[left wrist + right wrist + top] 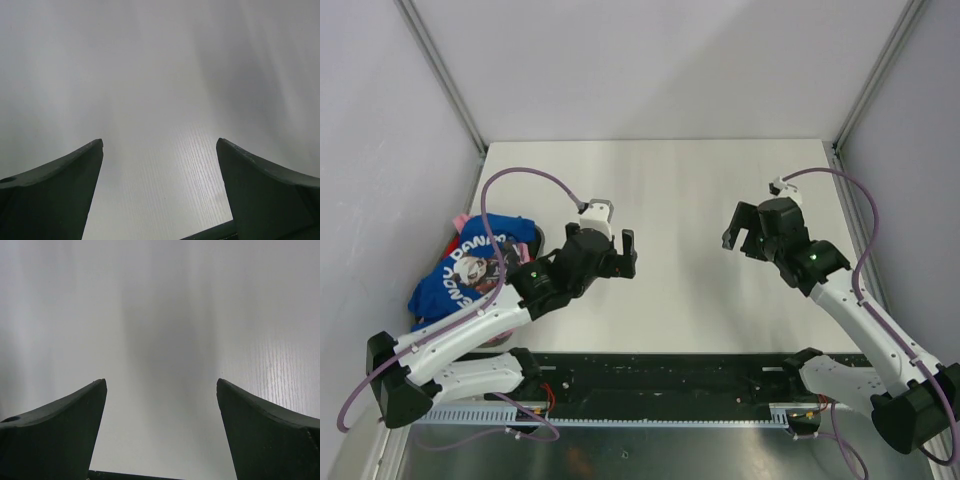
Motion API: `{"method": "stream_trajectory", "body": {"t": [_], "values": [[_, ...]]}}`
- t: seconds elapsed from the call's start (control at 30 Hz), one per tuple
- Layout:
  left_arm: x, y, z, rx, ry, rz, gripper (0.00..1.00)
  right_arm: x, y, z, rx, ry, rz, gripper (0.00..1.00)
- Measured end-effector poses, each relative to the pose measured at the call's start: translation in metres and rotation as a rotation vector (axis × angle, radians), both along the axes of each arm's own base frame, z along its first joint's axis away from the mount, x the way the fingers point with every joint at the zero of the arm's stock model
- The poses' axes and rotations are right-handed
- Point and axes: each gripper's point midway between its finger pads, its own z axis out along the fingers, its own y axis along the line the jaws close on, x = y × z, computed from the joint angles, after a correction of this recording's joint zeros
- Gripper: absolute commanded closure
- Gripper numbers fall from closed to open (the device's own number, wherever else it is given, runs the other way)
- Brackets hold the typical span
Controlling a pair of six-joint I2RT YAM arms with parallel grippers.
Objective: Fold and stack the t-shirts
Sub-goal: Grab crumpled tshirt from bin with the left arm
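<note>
Since no shirt is spread out yet, top view shows the t-shirts (470, 262) heaped mid-left, blue one uppermost, behind the left gripper (617, 255); right gripper (745, 240) centre-right. Left wrist: fingers (50, 190) wide apart, nothing held, over the table (160, 75). Right wrist: same, empty, probably waiting to fetch.

Left of the dark left fingers (50, 200), a royal blue t-shirt (470, 262) bears white lettering and a round print; pink cloth (462, 218) edges it. The surface (670, 190) is white.
</note>
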Motion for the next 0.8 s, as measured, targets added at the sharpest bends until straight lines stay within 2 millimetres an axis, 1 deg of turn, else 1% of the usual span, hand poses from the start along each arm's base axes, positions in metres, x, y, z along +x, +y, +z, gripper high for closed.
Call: {"method": "stream_trajectory", "body": {"t": [0.13, 0.27, 0.33, 0.4, 0.47, 0.5, 0.57, 0.63, 0.73, 0.8], "values": [[0.0, 0.001, 0.002, -0.005, -0.004, 0.002, 0.01, -0.001, 0.0, -0.003, -0.004, 0.005, 0.0, 0.04], [0.003, 0.009, 0.009, -0.022, -0.02, 0.027, 0.0, -0.001, -0.001, -0.006, -0.007, 0.011, 0.001, 0.04], [0.01, 0.02, 0.009, -0.019, -0.016, 0.066, 0.01, -0.002, -0.001, -0.008, -0.01, 0.015, 0.002, 0.04], [0.02, 0.038, 0.01, -0.009, -0.011, 0.134, 0.01, -0.002, -0.001, -0.01, -0.011, 0.018, 0.003, 0.04], [0.032, 0.059, 0.014, -0.007, -0.009, 0.221, 0.0, -0.002, -0.001, -0.01, -0.011, 0.019, 0.006, 0.04], [0.039, 0.073, 0.016, -0.011, -0.008, 0.275, 0.01, -0.003, 0.0, -0.011, -0.011, 0.019, 0.008, 0.04], [0.055, 0.107, 0.021, -0.02, -0.01, 0.399, 0.0, -0.003, 0.0, -0.012, -0.01, 0.022, 0.012, 0.04], [0.065, 0.146, 0.025, -0.025, -0.011, 0.532, 0.01, -0.003, 0.001, -0.013, -0.01, 0.024, 0.016, 0.04], [0.069, 0.203, 0.024, -0.021, -0.005, 0.723, 0.01, -0.004, 0.002, -0.013, -0.005, 0.022, 0.021, 0.04], [0.065, 0.237, 0.022, -0.007, 0.004, 0.839, 0.0, -0.004, 0.002, -0.012, 0.001, 0.014, 0.024, 0.04]]}}
